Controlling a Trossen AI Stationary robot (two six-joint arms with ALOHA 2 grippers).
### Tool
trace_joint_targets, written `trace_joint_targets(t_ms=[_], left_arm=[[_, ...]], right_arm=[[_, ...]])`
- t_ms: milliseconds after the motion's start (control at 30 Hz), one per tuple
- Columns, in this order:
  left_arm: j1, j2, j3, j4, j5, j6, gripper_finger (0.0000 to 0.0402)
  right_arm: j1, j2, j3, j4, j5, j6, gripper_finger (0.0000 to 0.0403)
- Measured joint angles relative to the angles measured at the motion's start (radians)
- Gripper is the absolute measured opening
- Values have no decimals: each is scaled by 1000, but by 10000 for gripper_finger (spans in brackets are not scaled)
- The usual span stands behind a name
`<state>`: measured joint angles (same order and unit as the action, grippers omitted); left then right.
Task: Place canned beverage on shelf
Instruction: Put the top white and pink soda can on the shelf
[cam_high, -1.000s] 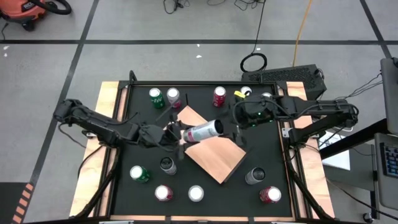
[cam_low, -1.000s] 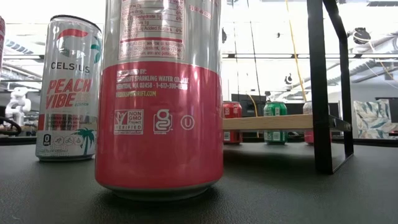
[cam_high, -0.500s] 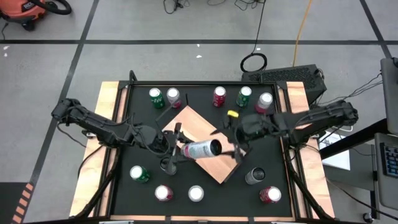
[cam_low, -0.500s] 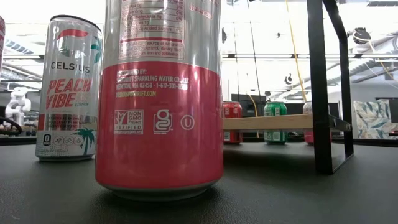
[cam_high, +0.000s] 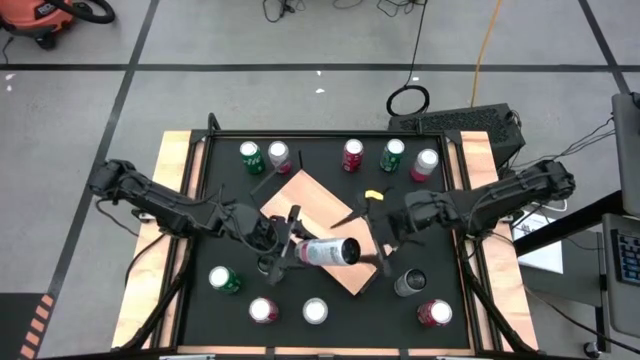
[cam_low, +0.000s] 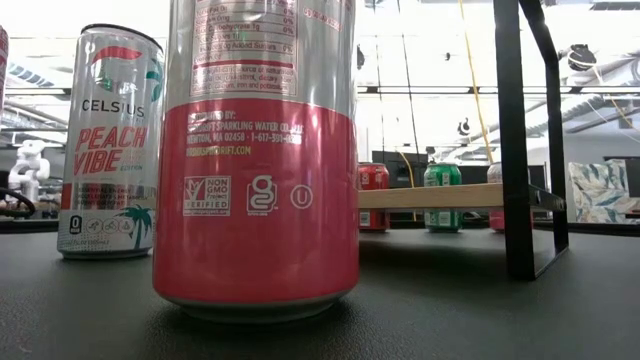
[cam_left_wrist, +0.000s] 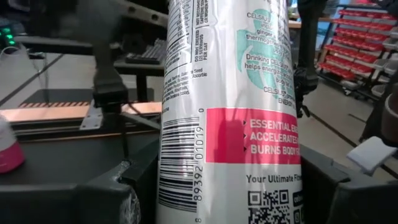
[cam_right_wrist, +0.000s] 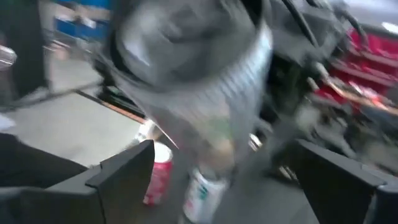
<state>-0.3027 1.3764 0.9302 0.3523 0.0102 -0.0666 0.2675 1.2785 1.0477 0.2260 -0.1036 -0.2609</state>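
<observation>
— Over the shelf (cam_high: 325, 228), near its front corner: left gripper (cam_high: 292, 250), jaws part-open and clamped on a silver can (cam_high: 328, 252) lying sideways above the board.

— And off the shelf's right edge?

— Right gripper (cam_high: 383, 232), jaws spread wide, holding nothing; facing the can's end, just beside it. Can't tell whether touching.

— Seen from the left wrist?

— Silver can (cam_left_wrist: 227, 112) with a pink band and barcode, filling the gap between dark fingers (cam_left_wrist: 106, 193).

— Elsewhere around the shelf?

— Behind it, a row of standing cans, among them a green can (cam_high: 250, 154) and a red can (cam_high: 352, 154). In front, more cans, including a pink-and-silver one (cam_low: 258, 150) standing close to the low camera, hiding much of the shelf (cam_low: 440, 195).
</observation>
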Motion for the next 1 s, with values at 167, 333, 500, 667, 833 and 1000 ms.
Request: trace_joint_targets(t_ms=[167,333,500,667,833,1000], left_arm=[[4,40,0,95,55,3,251],[28,89,0,161,112,-4,251],[42,130,0,218,123,-17,251],[46,156,0,254,148,-34,251],[45,161,0,260,154,-35,251],[45,161,0,258,155,-36,251]], right_arm=[[10,0,0,43,-102,-42,352],[12,13,0,140,-162,-53,352],[16,38,0,159,-175,-91,352],[18,47,0,162,-190,-88,351],[31,47,0,159,-186,-76,314],[35,47,0,154,-179,-69,255]])
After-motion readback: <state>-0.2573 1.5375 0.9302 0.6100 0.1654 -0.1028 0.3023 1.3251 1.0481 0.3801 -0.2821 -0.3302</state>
